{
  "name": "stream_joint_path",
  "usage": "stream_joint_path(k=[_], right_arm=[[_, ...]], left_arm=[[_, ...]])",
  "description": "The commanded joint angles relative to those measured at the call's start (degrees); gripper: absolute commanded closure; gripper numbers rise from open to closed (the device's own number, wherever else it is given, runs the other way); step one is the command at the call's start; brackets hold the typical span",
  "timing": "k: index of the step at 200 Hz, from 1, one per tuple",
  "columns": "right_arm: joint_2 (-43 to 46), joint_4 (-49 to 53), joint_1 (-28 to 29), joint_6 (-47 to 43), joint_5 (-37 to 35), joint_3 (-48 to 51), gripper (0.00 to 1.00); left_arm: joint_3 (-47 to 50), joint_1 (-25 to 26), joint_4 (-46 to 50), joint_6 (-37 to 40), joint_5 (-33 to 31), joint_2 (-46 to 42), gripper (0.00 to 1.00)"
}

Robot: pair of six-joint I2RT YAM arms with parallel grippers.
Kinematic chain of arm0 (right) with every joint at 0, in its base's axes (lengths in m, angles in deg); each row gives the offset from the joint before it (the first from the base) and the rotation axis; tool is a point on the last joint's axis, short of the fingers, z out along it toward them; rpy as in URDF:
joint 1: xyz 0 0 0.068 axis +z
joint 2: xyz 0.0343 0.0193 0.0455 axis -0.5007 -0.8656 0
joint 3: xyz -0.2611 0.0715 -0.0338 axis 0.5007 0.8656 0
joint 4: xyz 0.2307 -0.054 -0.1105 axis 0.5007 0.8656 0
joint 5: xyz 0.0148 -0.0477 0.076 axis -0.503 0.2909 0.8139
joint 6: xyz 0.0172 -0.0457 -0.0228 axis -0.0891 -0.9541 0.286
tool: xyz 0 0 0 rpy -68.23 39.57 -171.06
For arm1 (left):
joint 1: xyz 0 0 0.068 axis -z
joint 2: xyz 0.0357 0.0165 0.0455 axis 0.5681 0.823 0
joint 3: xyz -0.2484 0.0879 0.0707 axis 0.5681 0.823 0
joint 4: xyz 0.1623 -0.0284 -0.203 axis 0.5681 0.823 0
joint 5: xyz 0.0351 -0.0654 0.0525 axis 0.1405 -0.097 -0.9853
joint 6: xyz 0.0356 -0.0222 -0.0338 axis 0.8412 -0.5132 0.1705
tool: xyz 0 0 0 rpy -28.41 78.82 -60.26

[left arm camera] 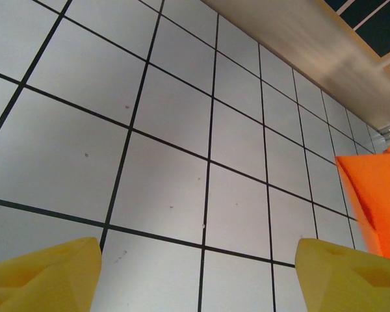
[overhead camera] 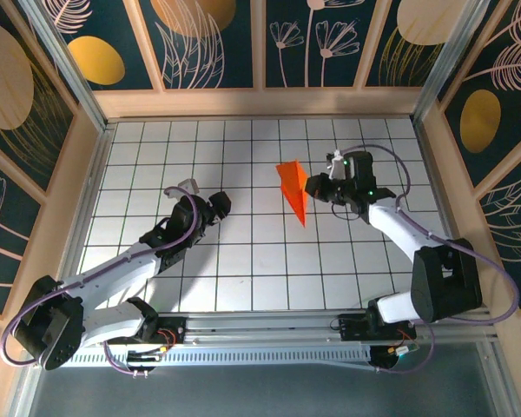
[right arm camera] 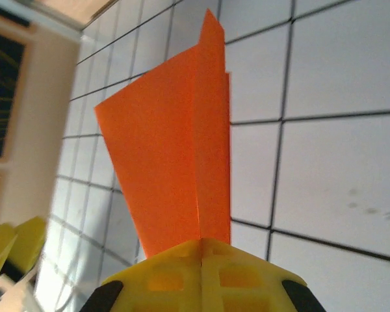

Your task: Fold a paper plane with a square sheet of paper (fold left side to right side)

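The orange paper plane (overhead camera: 293, 189) is a creased dart, held up off the grid table with its tip pointing toward the near side. My right gripper (overhead camera: 315, 186) is shut on its right edge. In the right wrist view the plane (right arm camera: 175, 156) rises from between the closed yellow fingers (right arm camera: 205, 276). My left gripper (overhead camera: 215, 207) stands open over bare tiles about two tiles to the plane's left, with nothing in it. Its yellow fingertips (left arm camera: 42, 273) sit wide apart, and the plane (left arm camera: 376, 201) shows at the right edge of the left wrist view.
The white grid table (overhead camera: 243, 261) is boxed in by wooden walls (overhead camera: 260, 102) at the back and both sides. A metal rail (overhead camera: 269, 326) carries both arm bases at the near edge.
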Motion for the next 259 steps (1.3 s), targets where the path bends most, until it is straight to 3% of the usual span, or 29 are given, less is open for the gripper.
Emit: stream_joint_path(k=[1, 58, 93, 199, 259], right_arm=[[-2.1, -16.7, -0.2, 7.2, 13.2, 4.3, 1.00], [-12.5, -27.3, 5.5, 10.7, 13.2, 6.9, 1.00], [-18.5, -33.7, 6.1, 13.3, 12.8, 8.3, 1.00], [-21.7, -25.3, 4.5, 5.2, 5.0, 8.8, 1.00], [-20.7, -21.9, 4.6, 2.8, 3.6, 8.2, 0.85]], left_arm=[[0.9, -0.6, -2.0, -1.5, 1.6, -0.8, 0.22], [1.0, -0.6, -1.9, -2.1, 1.8, -0.6, 0.21], [1.0, -0.6, -0.6, -2.1, 2.0, -0.7, 0.19], [1.2, -0.6, -0.9, -3.3, 3.7, 1.8, 0.17], [1.1, -0.7, -1.5, -3.2, 4.2, 2.8, 0.16]])
